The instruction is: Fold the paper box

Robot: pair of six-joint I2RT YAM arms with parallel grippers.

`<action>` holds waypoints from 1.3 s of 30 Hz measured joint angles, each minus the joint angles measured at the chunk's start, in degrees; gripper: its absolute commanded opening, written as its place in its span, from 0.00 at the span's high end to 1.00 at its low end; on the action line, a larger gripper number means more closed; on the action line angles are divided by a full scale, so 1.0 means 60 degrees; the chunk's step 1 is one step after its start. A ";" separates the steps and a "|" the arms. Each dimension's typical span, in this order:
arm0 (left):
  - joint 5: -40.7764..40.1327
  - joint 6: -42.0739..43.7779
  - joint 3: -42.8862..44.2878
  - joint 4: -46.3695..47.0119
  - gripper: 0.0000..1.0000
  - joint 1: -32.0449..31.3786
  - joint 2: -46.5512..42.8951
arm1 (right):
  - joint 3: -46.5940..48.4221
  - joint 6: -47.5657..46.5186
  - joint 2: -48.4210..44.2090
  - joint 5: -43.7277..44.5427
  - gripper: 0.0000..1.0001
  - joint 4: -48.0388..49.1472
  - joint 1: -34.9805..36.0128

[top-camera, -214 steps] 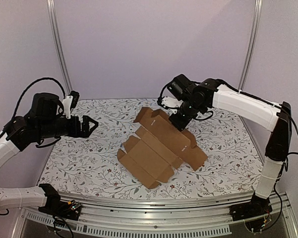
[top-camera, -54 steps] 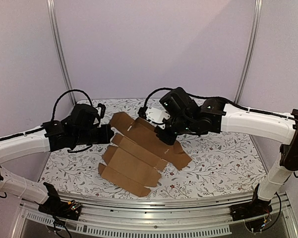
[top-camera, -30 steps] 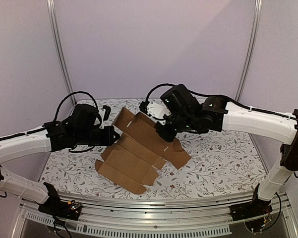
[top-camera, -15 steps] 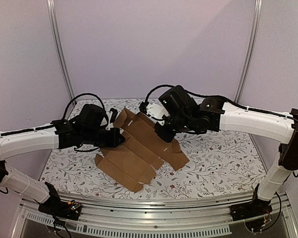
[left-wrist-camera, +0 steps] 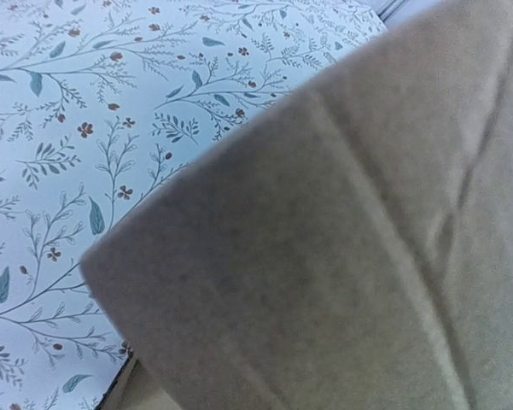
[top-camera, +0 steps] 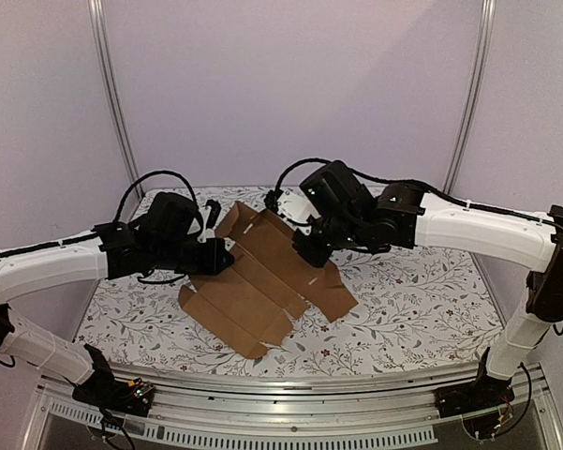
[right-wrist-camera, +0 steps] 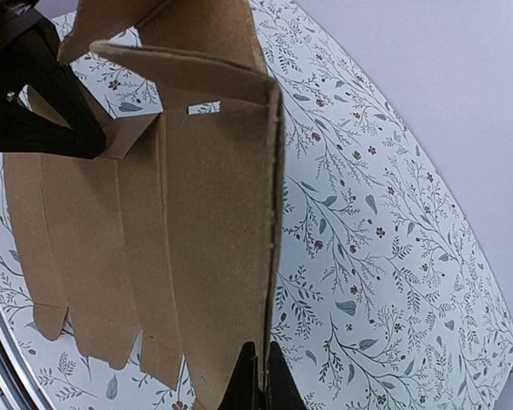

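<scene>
The paper box (top-camera: 262, 281), a brown die-cut cardboard sheet with flaps, tabs and slots, lies unfolded near the middle of the white counter (top-camera: 422, 291) printed with leafy sprigs and small flowers. Its near panels rest flat on the cloth, running toward the front left. Its far part is lifted off the surface between the two arms.

The black left hand (top-camera: 220, 258) reaches in from the left, its tip against the sheet's left edge. It is closed. From its own wrist view blurred cardboard (left-wrist-camera: 341, 256) fills most of the picture and hides the fingers, so whether it pinches the sheet cannot be told.

The black right hand (top-camera: 309, 251) comes in from the far right, over the raised far panels. In its wrist view the fingertips (right-wrist-camera: 258, 376) are pressed together on the edge of an upright cardboard panel (right-wrist-camera: 213, 239), a slot showing near the panel's top. The left hand (right-wrist-camera: 34, 102) shows dark beyond it, at a side flap.

Behind the counter stand a plain lilac wall (top-camera: 290, 84) and two slim metal posts (top-camera: 112, 94).
</scene>
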 measured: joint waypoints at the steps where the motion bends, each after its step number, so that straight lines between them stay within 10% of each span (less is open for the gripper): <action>1: 0.0004 0.0033 0.0036 -0.0058 1.00 0.0000 -0.0062 | 0.0000 -0.0022 0.0000 0.0069 1.00 -0.0007 0.0000; 22: 0.0484 0.1213 0.0131 -0.1118 0.95 -0.0015 -0.2437 | 0.0109 -0.3548 0.0790 0.2044 1.00 -0.0678 0.0004; 39: 0.1330 0.1118 -0.1905 0.1719 1.00 0.0809 -0.1483 | -0.1690 -0.7144 0.0878 0.3009 1.00 0.1730 0.0178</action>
